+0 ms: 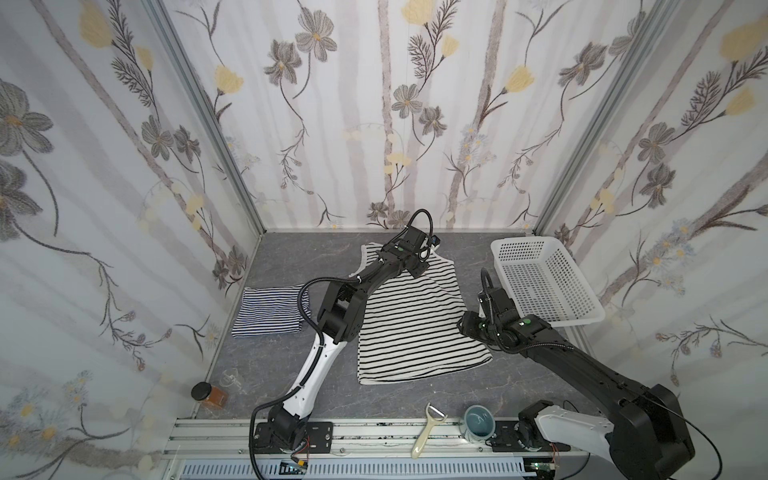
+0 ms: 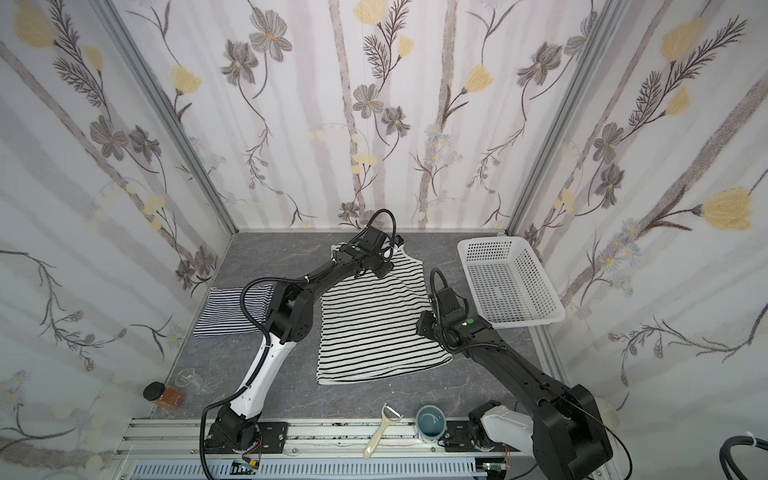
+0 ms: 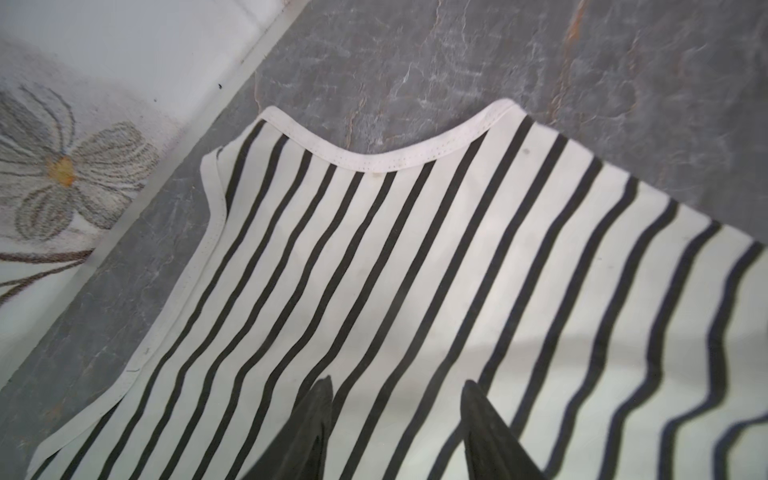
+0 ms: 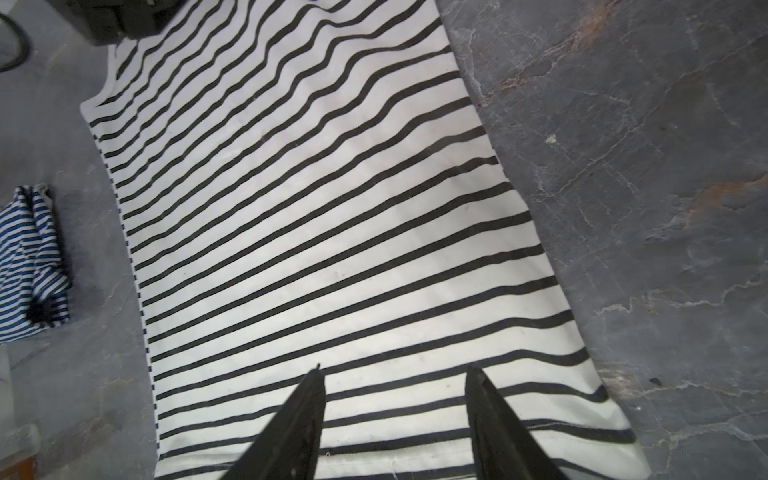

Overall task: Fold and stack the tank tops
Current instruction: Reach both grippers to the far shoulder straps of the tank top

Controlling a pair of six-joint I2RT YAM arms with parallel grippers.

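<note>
The white tank top with wide black stripes (image 1: 415, 328) is lying spread out flat in the middle of the gray tabletop (image 1: 257, 365). The navy-striped tank top (image 1: 268, 311) is sitting folded to its left, apart from it. The left gripper (image 3: 397, 382) is hovering over the wide-striped top near its neck hole, by the back wall. Its jaws are standing apart and are holding nothing. The right gripper (image 4: 395, 372) is hovering over the right edge of the same top, near the bottom hem. Its jaws are standing apart too, with nothing between them. A white basket (image 1: 523, 253) is sitting at the back right.
</note>
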